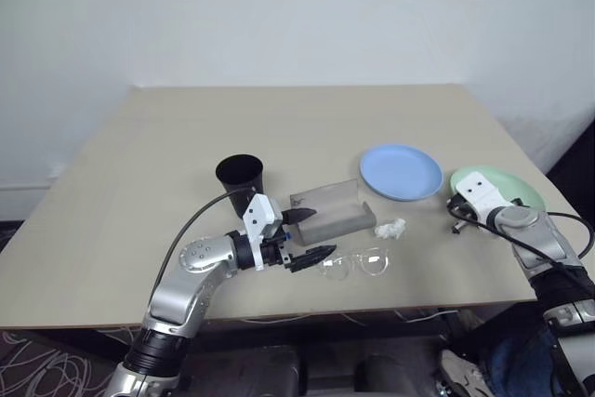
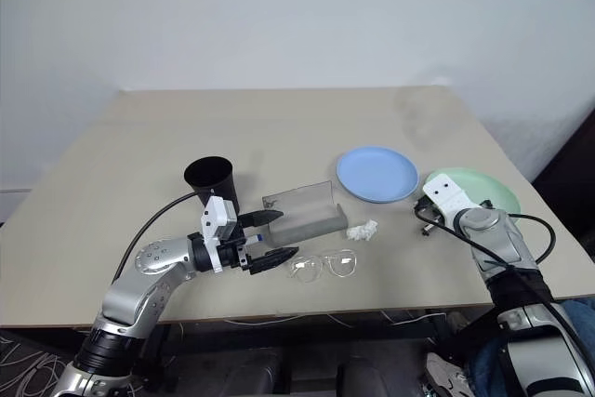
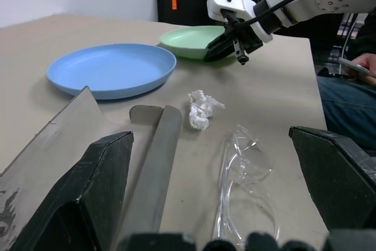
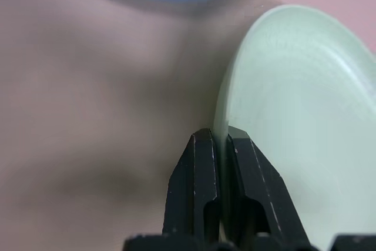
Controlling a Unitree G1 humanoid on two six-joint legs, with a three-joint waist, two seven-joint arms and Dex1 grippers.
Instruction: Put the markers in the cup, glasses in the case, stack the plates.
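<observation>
Plates unstacked | right gripper point(image 4: 218, 145) pinching green plate point(image 1: 507, 183) rim beside blue plate point(image 1: 401, 172) | left gripper point(image 1: 307, 234) spread | glasses point(image 1: 353, 264) outside case point(image 1: 327, 208)

Probably a lab: bare beige table point(image 1: 186, 146), plain white wall point(image 1: 297, 6), loose floor cables point(image 1: 37, 360).

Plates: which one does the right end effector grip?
The mint green plate, pinched at its rim by the right end effector; the light blue plate lies free.
</observation>
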